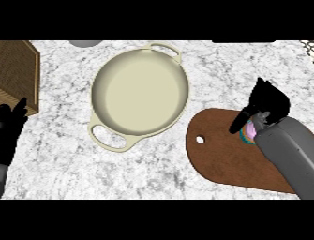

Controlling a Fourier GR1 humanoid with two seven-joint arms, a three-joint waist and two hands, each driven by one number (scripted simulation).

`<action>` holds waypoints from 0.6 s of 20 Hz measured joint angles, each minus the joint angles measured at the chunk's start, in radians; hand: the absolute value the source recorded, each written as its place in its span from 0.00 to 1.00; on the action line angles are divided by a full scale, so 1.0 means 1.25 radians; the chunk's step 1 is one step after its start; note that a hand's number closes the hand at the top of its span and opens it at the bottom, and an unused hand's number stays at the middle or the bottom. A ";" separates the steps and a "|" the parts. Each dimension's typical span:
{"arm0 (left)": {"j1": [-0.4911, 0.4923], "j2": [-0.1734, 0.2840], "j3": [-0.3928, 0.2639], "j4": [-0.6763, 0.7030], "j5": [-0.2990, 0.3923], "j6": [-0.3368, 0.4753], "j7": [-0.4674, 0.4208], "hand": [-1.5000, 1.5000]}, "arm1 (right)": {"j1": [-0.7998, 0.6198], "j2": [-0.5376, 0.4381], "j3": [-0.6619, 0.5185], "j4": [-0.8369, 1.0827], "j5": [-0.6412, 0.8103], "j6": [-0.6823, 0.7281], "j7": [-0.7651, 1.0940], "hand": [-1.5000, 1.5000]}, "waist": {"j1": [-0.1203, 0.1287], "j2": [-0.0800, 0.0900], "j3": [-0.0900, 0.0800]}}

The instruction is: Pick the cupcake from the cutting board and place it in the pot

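Cupcake [248, 132] comes last in size, yet it is the thing to find: only a sliver of it shows, striped in pink, blue and green, sitting on the right part of the board [225, 154] and mostly hidden under the right robot hand [266, 105]. Largest of all is the bench [62, 173], a white and grey marbled top that fills the view and carries everything else. On it, up and left of centre, sits the pot [140, 93], a wide, shallow, cream oval with a loop handle at its upper right and another at its lower left; its inside shows only bare cream. To its lower right, just beside it, lies the brown board with rounded corners and a small hole near its left edge; its lower right part is covered by the right grey forearm [299, 159], which comes in from the lower right. At the upper left corner stands a woven basket [3, 77], partly cut off by the edge of the view. The right robot hand is over the board's upper right part, its black fingers curled down around the cupcake, with one dark finger reaching down on the cupcake's left side. The left robot hand [3, 133] shows at the left edge, just below the basket, its fingers straight and pointing up, holding nothing, well apart from the pot and the board.
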 measured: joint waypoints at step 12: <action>0.006 -0.014 0.010 -0.001 -0.014 -0.013 -0.004 0.50 | 0.061 0.057 -0.076 0.001 0.049 0.028 0.000 0.00 | 0.003 0.003 0.001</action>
